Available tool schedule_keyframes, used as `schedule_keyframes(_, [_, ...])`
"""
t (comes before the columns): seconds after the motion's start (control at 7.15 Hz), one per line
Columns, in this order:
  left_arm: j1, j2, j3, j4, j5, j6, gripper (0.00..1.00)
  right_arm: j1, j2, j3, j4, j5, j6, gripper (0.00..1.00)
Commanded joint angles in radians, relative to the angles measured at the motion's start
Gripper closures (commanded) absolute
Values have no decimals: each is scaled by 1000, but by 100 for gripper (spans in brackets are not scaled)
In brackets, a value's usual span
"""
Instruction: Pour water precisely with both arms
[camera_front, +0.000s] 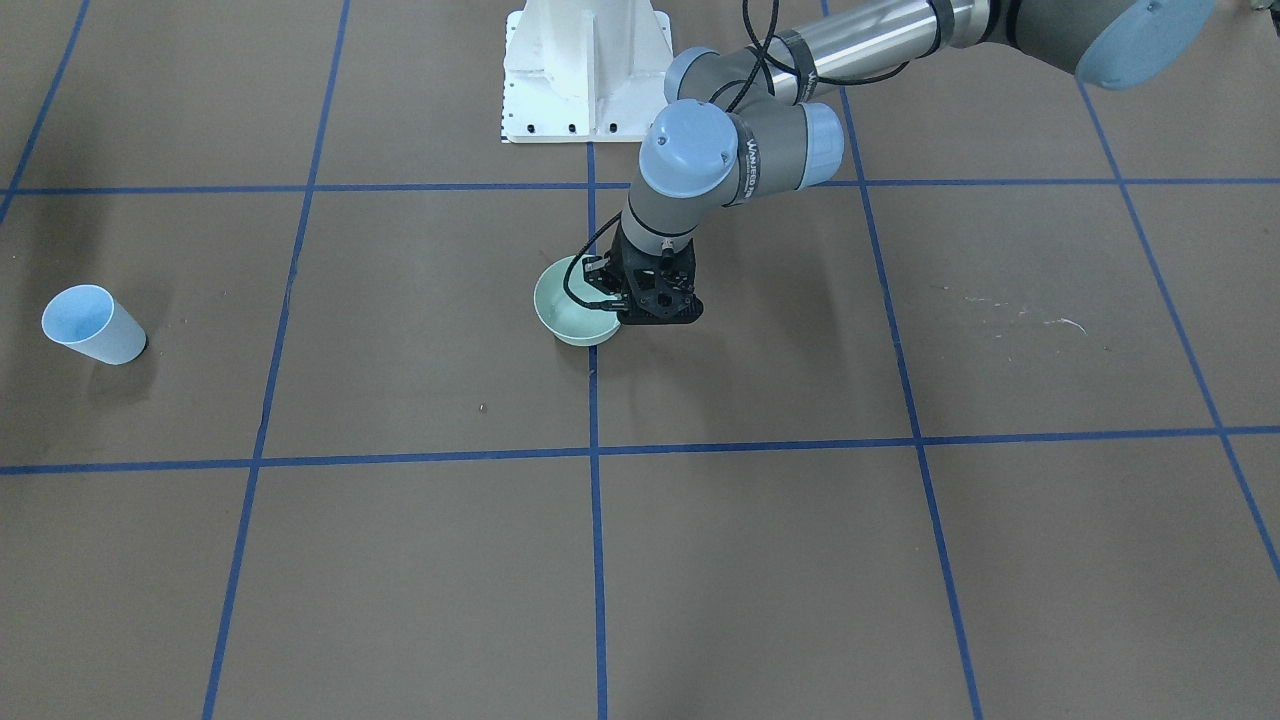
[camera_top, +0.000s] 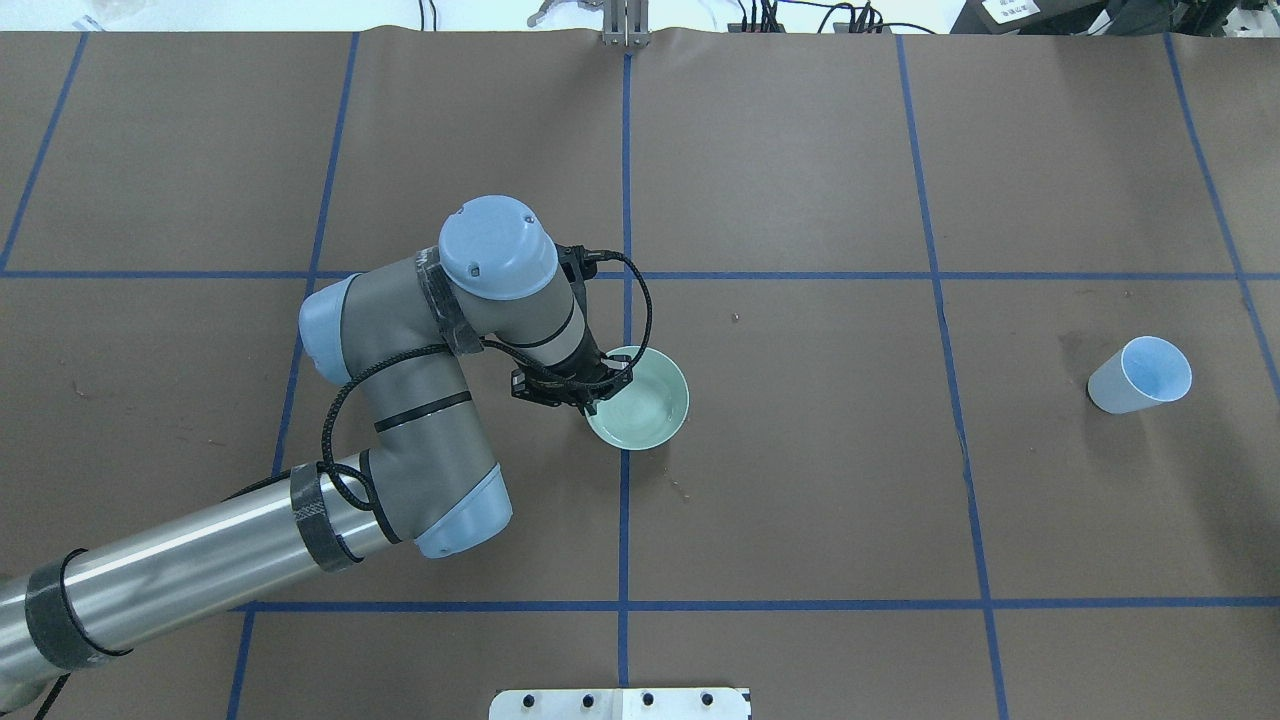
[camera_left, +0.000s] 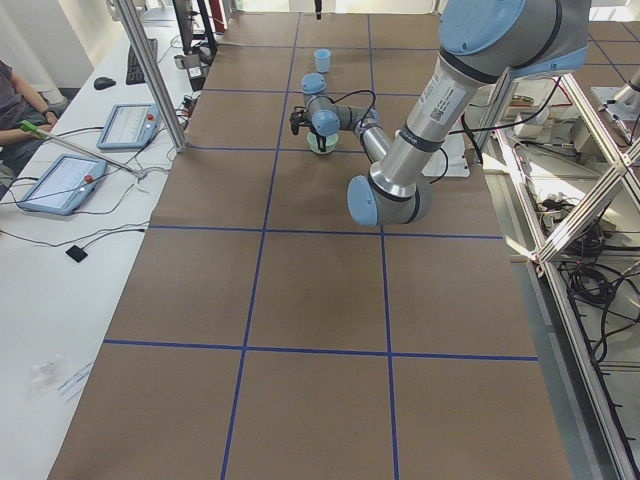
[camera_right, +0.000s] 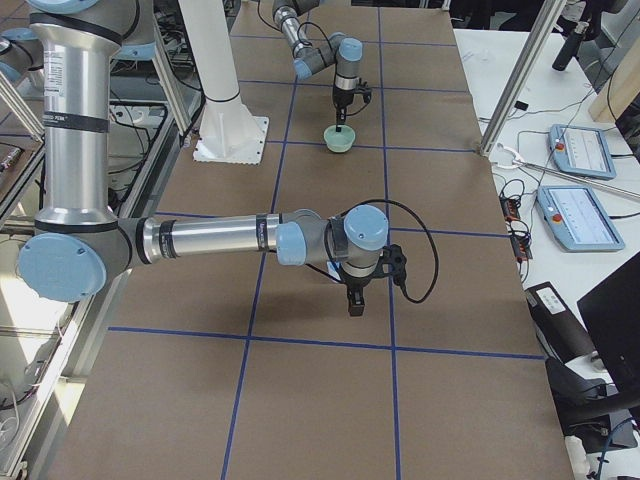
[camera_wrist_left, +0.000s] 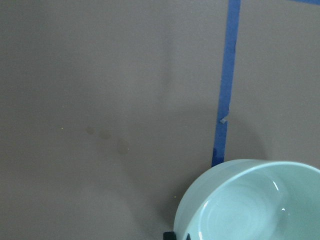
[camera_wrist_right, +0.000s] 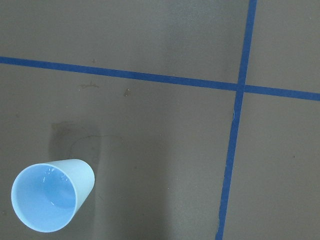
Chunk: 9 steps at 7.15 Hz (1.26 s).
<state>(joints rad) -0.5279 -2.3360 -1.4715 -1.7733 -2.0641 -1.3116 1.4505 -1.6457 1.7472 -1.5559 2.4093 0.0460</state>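
Observation:
A pale green bowl (camera_top: 645, 400) sits at the table's middle, beside a blue tape line; it also shows in the front view (camera_front: 575, 305). My left gripper (camera_top: 592, 388) reaches down at its rim, with the jaws astride the rim and shut on it (camera_front: 640, 312). The left wrist view shows the bowl (camera_wrist_left: 250, 205) with white glints of light (camera_wrist_left: 276, 186) inside. A light blue cup (camera_top: 1140, 375) stands alone at the far right, and it shows in the right wrist view (camera_wrist_right: 52, 200). My right gripper (camera_right: 353, 300) shows only in the exterior right view, so I cannot tell whether it is open or shut.
The white pedestal (camera_front: 588, 70) stands at the robot's side of the table. Blue tape lines (camera_top: 625, 500) divide the brown table cover into squares. Tablets (camera_left: 60, 180) and an operator sit at the table's far long edge.

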Motion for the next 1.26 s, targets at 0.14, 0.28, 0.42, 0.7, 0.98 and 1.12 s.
schedule_keyframes(0.14, [-3,3,2,0,1,2,95,-1,1,0,0,1,0,1])
schedule_keyframes(0.28, [-4,3,2,0,1,2,68,-1,1,0,0,1,-1,1])
schedule_keyframes(0.42, [-3,4,2,0,12,2,41,-2,0,0,0,1,-2,1])
schedule_keyframes(0.7, [-7,10,-12,0,25,5,6,-21,0,0,25,1,-2,1])
schedule_keyframes(0.98, [-43,32,-128,9,19,-3,1,-48,-29,-2,139,5,5,1])
schedule_keyframes(1.12, [-44,67,-204,9,24,-3,1,-52,-73,-3,277,5,5,1])
